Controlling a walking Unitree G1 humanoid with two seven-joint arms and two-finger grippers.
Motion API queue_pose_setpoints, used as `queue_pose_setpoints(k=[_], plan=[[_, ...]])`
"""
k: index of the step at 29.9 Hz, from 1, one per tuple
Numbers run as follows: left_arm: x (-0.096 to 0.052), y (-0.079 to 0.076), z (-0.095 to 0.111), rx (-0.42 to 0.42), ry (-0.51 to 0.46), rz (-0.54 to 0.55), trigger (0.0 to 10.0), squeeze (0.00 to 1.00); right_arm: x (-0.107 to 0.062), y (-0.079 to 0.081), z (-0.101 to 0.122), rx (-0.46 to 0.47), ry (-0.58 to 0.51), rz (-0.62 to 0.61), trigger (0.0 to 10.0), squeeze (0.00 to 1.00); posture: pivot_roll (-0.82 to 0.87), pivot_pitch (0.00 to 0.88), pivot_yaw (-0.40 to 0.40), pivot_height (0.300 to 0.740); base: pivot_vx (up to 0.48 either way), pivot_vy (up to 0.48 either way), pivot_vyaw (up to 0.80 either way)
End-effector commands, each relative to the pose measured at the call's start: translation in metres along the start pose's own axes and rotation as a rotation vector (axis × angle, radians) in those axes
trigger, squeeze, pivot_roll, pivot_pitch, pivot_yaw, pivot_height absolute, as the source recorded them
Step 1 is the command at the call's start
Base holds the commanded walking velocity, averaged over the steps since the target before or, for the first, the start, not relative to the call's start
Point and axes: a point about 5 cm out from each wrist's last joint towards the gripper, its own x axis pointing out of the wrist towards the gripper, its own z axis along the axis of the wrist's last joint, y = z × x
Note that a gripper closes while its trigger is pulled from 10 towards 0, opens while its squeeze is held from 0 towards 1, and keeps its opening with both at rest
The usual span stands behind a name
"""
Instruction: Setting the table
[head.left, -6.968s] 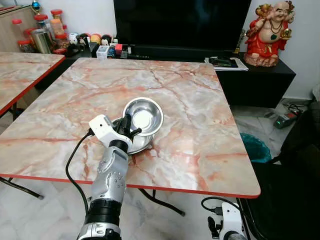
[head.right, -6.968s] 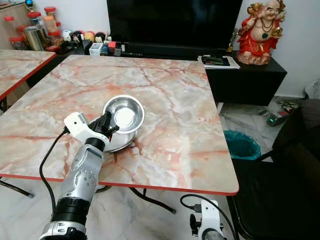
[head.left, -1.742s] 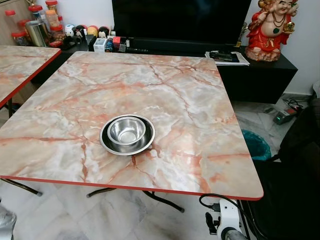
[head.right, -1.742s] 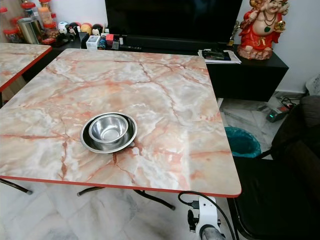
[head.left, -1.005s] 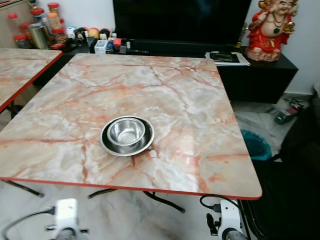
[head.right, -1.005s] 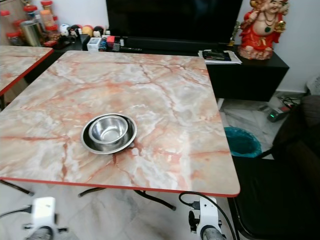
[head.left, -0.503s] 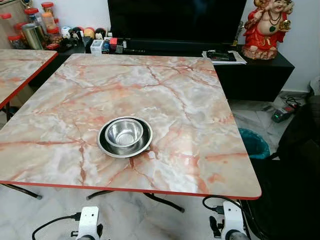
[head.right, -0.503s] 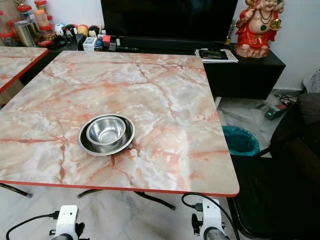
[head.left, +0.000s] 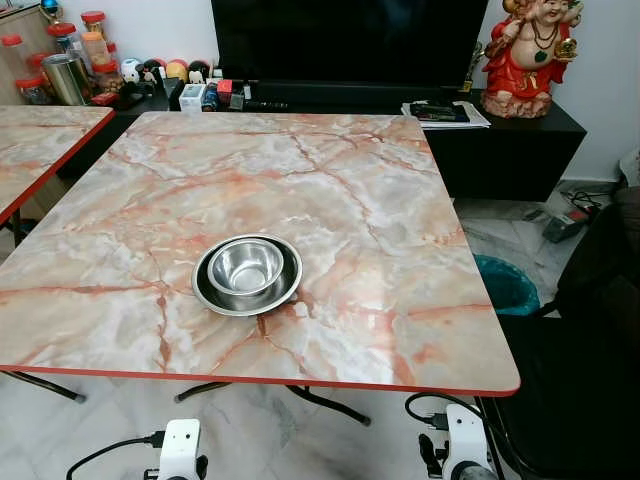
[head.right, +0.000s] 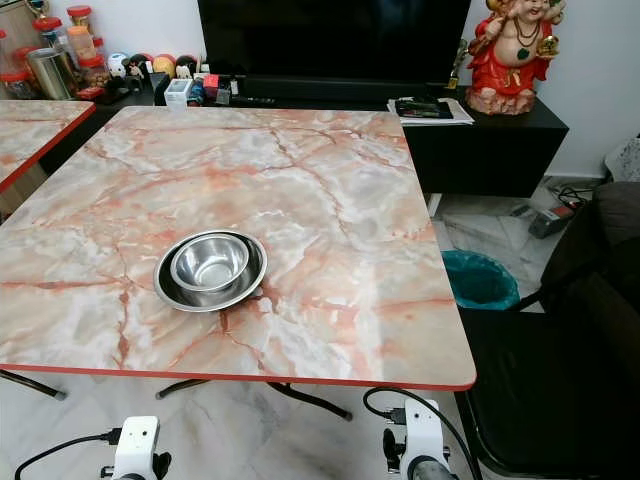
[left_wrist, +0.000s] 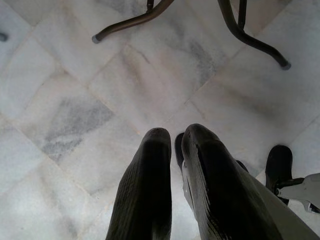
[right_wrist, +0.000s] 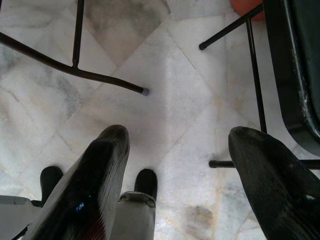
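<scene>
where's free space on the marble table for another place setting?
Most of the marble table is bare: the whole far half toward the TV stand, the right side beside the steel bowl nested in its plate, and the left strip. Crowded only on the stand's left end, around the jars.

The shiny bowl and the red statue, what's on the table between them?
Nothing. In the left eye view, bare marble table runs from the bowl toward the statue, which stands beyond the table's edge on the black cabinet.
</scene>
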Motion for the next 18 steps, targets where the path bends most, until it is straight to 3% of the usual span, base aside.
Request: queue_pose_setpoints(k=[1,11,18], plan=[[-0.0019,0.0001,-0.0081,0.006,0.025,0.001,10.0,0.00,-0.0005,-0.0010,-0.0025,0.008,0.010,0.000,10.0,0.00,-0.03,0.000,-0.003,0.714,0.000,0.000,0.00],[-0.0032,0.0020,-0.0127,-0.022,0.039,0.022,10.0,0.00,0.0002,-0.0005,0.0004,0.011,0.004,-0.002,10.0,0.00,-0.03,0.000,-0.015,0.714,0.000,0.000,0.00],[-0.0040,0.0038,-0.0145,-0.037,0.041,0.034,10.0,0.00,-0.0001,0.0010,-0.0018,0.020,0.010,-0.001,10.0,0.00,-0.01,0.000,-0.020,0.714,0.000,0.447,0.00]])
